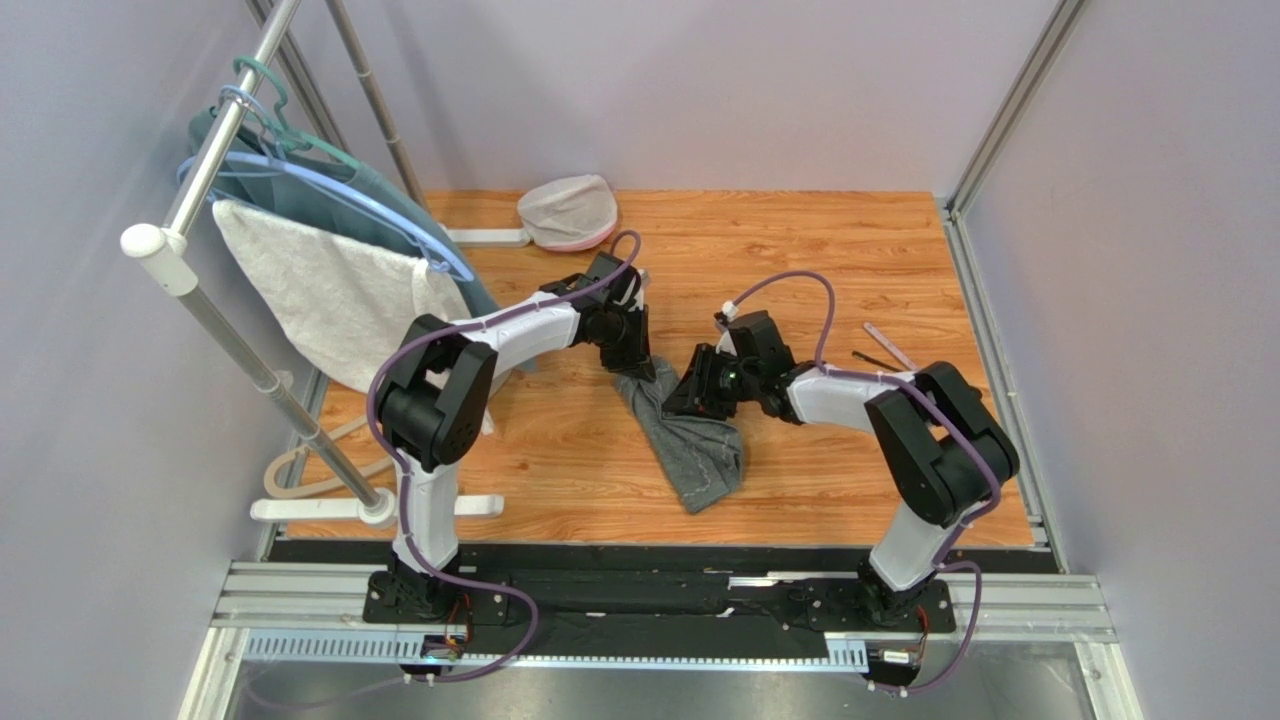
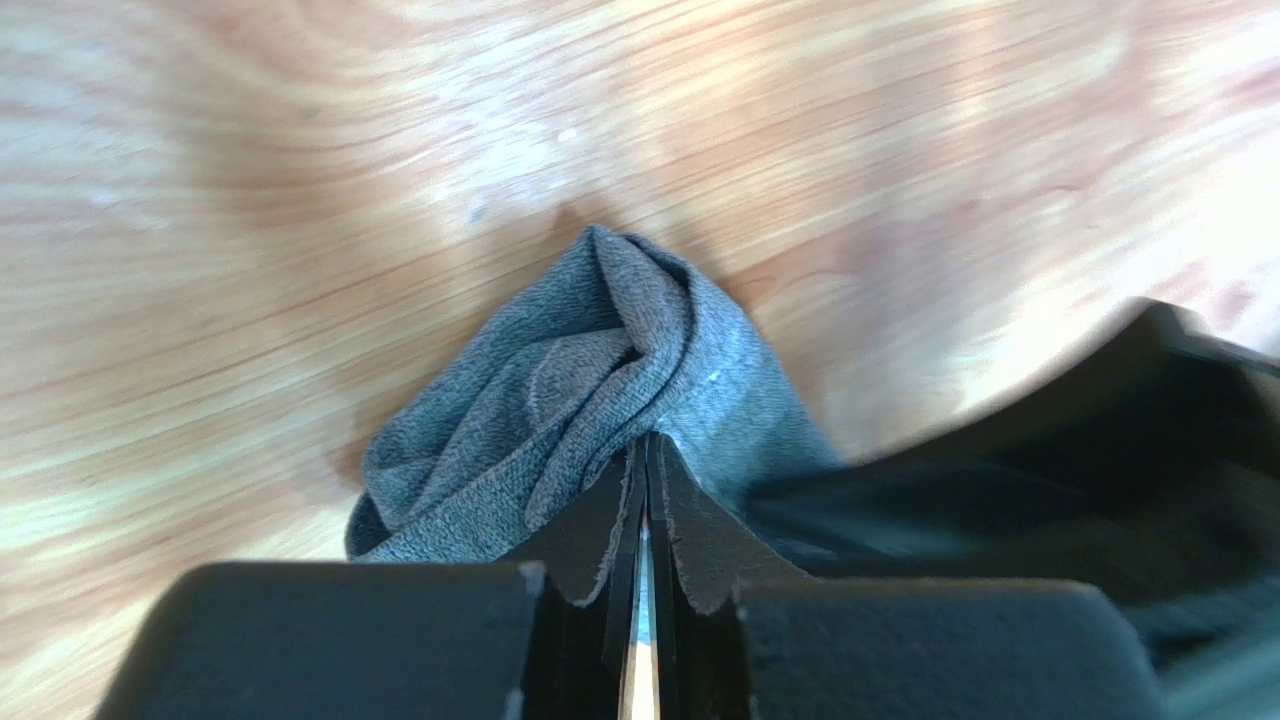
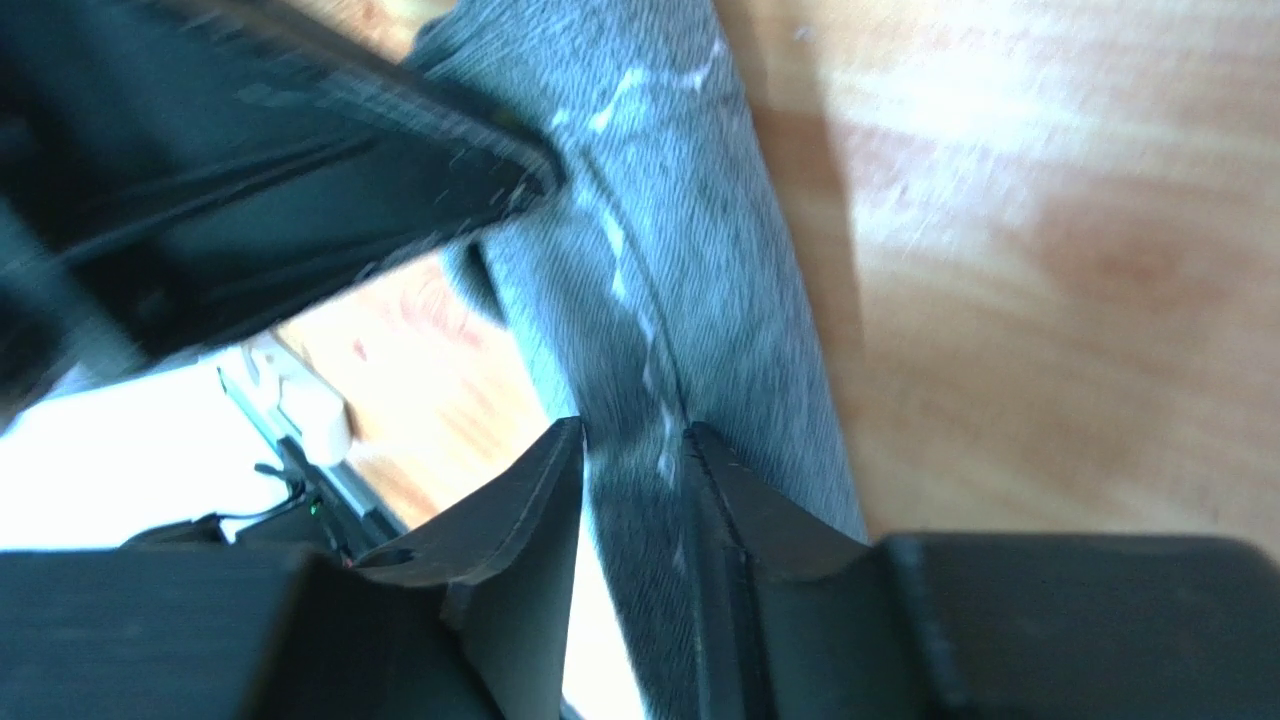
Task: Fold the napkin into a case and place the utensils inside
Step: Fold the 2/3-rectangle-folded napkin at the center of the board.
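Orange-brown wooden tabletop [image 1: 796,255] is seen between pale grey walls. At upper left, a white textured towel [image 1: 323,293] is hung on a metal rack [image 1: 226,323]. Left of centre, the left gripper [image 1: 634,365] is pinched tight on a bunched corner of the dark grey cloth napkin [image 1: 699,450], which is trailed down onto the table at centre frame. Just right of it, the right gripper [image 1: 694,387] is partly open around the napkin's pale-stitched edge. At right, slim silver and black utensils [image 1: 884,348] are laid well apart from the napkin.

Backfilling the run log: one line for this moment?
phase: folding | left gripper: shut on napkin | right gripper: partly open around napkin | napkin: bunched | utensils: on table, outside napkin
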Robot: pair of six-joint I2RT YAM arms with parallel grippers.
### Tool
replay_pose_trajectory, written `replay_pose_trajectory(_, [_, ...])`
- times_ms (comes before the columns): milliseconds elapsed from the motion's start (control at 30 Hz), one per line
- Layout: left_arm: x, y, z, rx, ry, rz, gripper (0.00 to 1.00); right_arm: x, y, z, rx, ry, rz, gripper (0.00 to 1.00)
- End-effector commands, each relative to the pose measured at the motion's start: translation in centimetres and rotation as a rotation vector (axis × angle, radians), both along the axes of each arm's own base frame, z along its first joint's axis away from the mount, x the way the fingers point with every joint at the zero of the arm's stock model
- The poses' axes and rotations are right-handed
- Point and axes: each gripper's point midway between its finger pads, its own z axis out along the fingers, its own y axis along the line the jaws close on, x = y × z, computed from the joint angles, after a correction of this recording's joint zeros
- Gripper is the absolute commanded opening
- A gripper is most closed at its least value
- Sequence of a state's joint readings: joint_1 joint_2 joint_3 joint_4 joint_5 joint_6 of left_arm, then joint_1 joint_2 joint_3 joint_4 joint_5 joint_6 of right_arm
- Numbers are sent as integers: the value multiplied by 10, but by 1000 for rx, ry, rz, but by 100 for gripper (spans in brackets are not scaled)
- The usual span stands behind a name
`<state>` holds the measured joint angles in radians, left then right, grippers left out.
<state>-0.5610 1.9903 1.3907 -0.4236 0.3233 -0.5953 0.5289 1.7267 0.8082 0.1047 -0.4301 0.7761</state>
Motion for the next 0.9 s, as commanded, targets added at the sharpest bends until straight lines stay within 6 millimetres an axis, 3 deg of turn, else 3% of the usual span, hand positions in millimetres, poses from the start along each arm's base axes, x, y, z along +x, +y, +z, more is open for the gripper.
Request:
replay_pose_trajectory(0, [3,17,-4,85,-38,-15,8,-7,-10,35,14,-22,28,39])
replay_pose_trajectory(200, [0,18,-7,85,-32,-26,6,7,-56,53,45,9,-54,52])
replay_pose_trajectory(333, [1,17,-8,81,-36,-24,6,2,-65,48,44,38,-45,52])
replay_pose_trajectory(433, [1,17,-9,77,-33,-23,6,-7,-65,38,43,64,-39,40])
replay_pose_trajectory(567, [0,18,-12,79,-31,-19,5,-20,-53,40,103,85,7,28])
replay_pose_trajectory(767, [-1,17,-13,74,-29,-14,5,-50,-28,34,119,124,61,23])
replay_pose_trajectory(800, [0,17,-10,68,-34,-13,5,-62,-23,29,116,142,80,23])
replay_pose_trajectory(867, [0,15,-7,58,-37,-16,5,-65,-18,24,104,123,66,22])
